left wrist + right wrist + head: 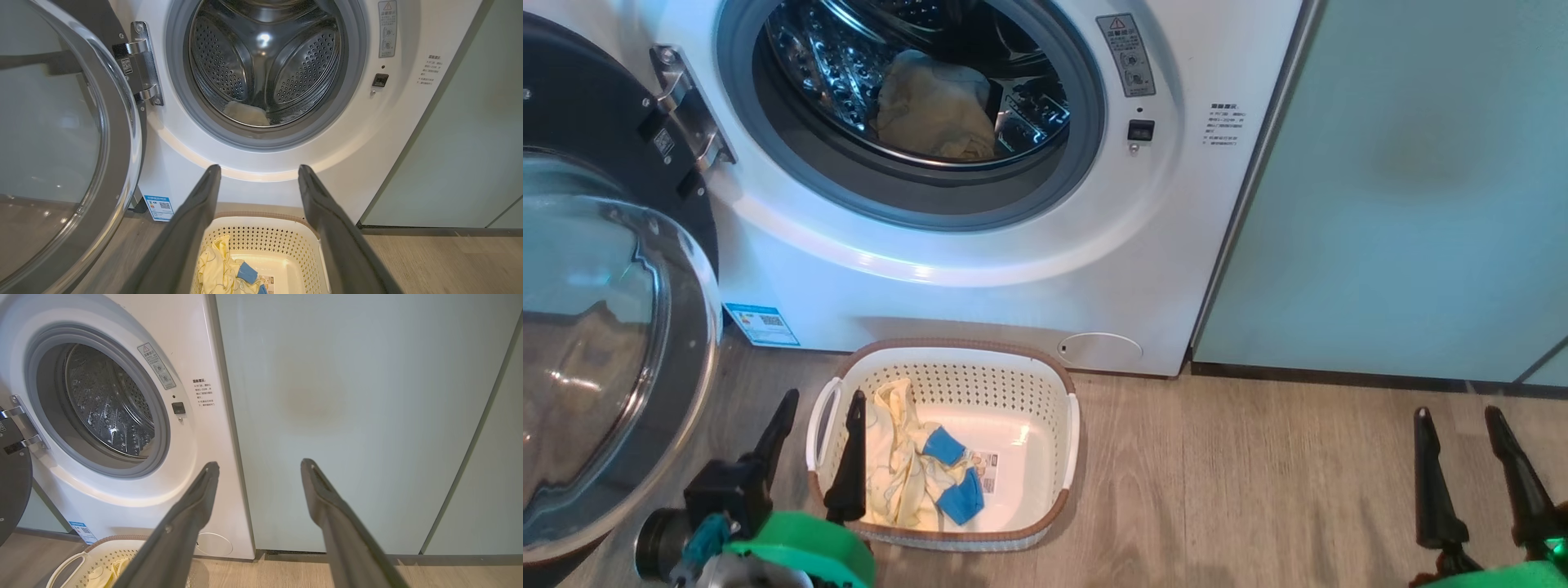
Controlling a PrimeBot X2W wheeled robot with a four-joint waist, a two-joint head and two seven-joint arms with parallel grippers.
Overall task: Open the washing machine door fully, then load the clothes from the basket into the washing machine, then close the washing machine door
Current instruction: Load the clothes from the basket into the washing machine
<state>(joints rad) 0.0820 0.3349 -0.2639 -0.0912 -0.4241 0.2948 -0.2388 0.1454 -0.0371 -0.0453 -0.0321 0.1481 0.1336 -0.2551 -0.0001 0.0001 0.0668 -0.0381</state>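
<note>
Loading looks part done: one pale yellow garment [935, 110] lies in the steel drum [833, 73], up and beyond the tips of your left gripper [822, 402]. The rest of the clothes [898, 465] sit in the basket [996, 380] just beneath it. That gripper's fingers stand wide apart and hold nothing. As the head camera shows it, one finger hangs over the yellow heap while the other lies outside the basket's white handle [815, 425].

Your right gripper [1457, 414] is likewise spread and empty, with the basket well off to its left and the pale green cabinet [1405, 204] dead ahead (leave it parked; this pick does not need it).

The washing machine door [596, 327] is swung wide on the left gripper's left, near its outer finger, so I judge the opening step finished.

For the grab, shift the left gripper a little to its right so both fingers clear handle and rim. Then lower straight onto the thickest fold of yellow cloth. Take the blue pieces [956, 494] tangled in it if you can. Stop short of the basket's bottom, though, or the light basket may rise with the cloth. Lift high before travelling forward, since a trailing end could snag the grey gasket [931, 200]. Let go well inside the drum, not at its lip.
</note>
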